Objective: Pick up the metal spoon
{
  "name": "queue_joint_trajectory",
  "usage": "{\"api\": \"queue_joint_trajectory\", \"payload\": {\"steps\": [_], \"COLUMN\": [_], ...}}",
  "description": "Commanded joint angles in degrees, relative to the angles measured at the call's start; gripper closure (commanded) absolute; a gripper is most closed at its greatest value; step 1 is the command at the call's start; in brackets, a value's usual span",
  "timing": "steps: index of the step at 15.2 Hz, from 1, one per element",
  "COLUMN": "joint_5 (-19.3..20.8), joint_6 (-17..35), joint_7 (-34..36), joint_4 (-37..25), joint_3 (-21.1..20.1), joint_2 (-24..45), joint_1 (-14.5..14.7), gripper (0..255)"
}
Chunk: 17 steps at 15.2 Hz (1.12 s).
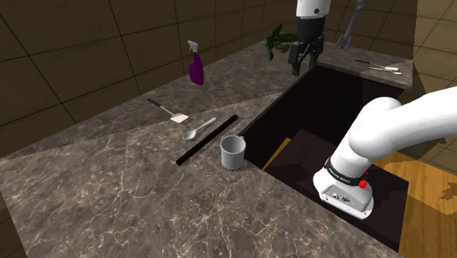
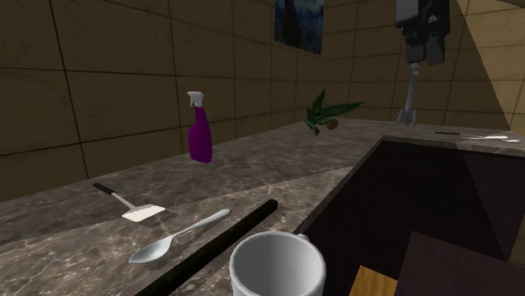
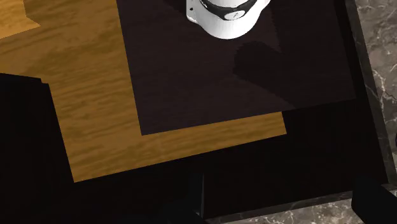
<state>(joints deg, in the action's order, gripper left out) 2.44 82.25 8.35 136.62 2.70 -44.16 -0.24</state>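
A brown marbled desk (image 1: 110, 190) wraps around a dark opening in which the robot's stand (image 3: 191, 76) sits. The metal spoon (image 1: 199, 130) lies flat on the desk, near the edge that borders the opening. It is grey and shiny, with its bowl pointing toward the desk's near end and its handle toward the far wall. It rests between a small spatula (image 1: 167, 110) with a white blade, on the wall side, and a long black bar (image 1: 209, 139), which runs just beside it along the opening's edge. A pale mug (image 1: 233, 154) stands upright at that edge, near the bar's middle and close to the spoon. Farther along the desk, by the tiled wall, stands a purple spray bottle (image 1: 195, 67), and a green plant (image 1: 277, 40) lies near the far corner. The black pincer (image 1: 305, 67) hangs high above the far end of the opening, near the plant and well apart from the spoon. Its two fingers stand apart, gripping nothing. From the hand's camera, the dark stand top, the arm's white base (image 3: 222, 16) and a strip of wooden floor (image 3: 83, 95) lie below.
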Motion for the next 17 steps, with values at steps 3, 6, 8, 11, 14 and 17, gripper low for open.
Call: {"api": "queue_joint_trajectory", "payload": {"steps": [3, 6, 8, 11, 14, 17], "joint_5": [-1.11, -2.58, -3.43, -4.45, -5.09, -5.25], "joint_6": [3.92, 9.87, 13.85, 19.78, 25.56, 31.08], "joint_7": [1.19, 2.91, 4.01, 5.65, 7.33, 9.11], "joint_4": [1.46, 3.11, 3.82, 4.31, 4.09, 3.17], "joint_3": [-1.35, -3.4, -4.78, -6.87, -8.96, -11.04], "joint_2": [1.49, 4.32, 6.59, 10.51, 15.0, 19.96], "joint_1": [0.85, 2.14, 2.97, 4.12, 5.13, 5.98], "gripper": [0, 0, 0, 0, 0, 0]}}
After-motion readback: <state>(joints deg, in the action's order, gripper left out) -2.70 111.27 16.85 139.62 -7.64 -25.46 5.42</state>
